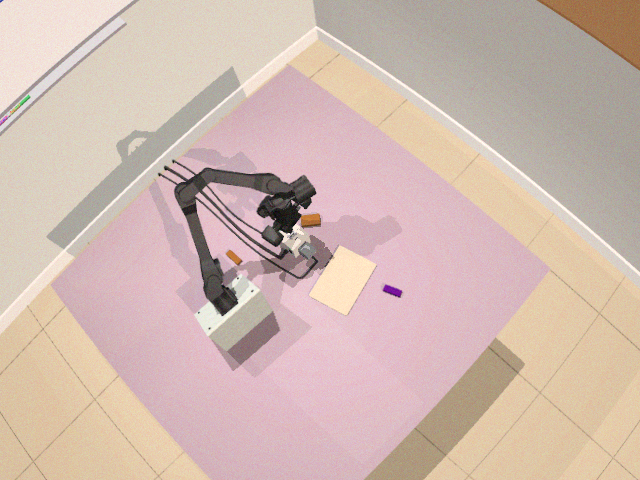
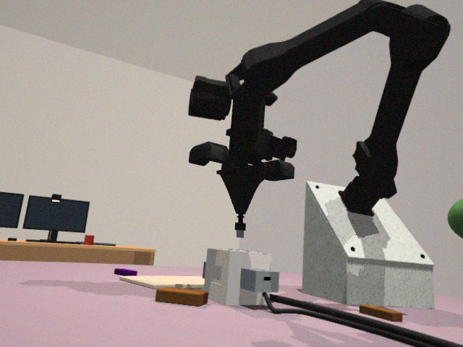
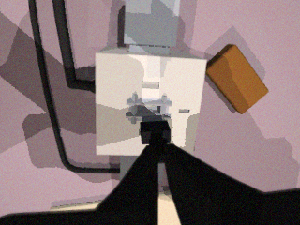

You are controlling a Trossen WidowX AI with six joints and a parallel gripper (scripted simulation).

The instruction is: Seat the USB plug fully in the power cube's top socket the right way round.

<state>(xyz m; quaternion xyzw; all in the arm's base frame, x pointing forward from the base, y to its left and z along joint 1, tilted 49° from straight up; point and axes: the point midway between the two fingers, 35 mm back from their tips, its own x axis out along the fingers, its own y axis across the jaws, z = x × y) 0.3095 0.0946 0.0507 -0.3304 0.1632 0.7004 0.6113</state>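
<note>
The white power cube (image 2: 224,274) (image 3: 112,94) (image 1: 295,244) stands on the pink mat. My gripper (image 2: 239,218) (image 3: 158,153) points straight down above the cube's top face. It is shut on the small black USB plug (image 2: 239,226) (image 3: 155,131). The plug hangs clear of the cube, with a gap between its metal tip and the top face. The top socket (image 3: 149,100) shows open in the wrist view, just ahead of the plug.
A grey side plug (image 2: 258,280) (image 3: 150,23) with a black cable (image 2: 336,311) sits in the cube's side. An orange block (image 2: 181,296) (image 3: 236,84) (image 1: 310,220) lies close beside the cube. Another orange block (image 1: 234,256), a cream board (image 1: 342,279), a purple block (image 1: 392,290) and the arm's base (image 1: 235,312) lie around.
</note>
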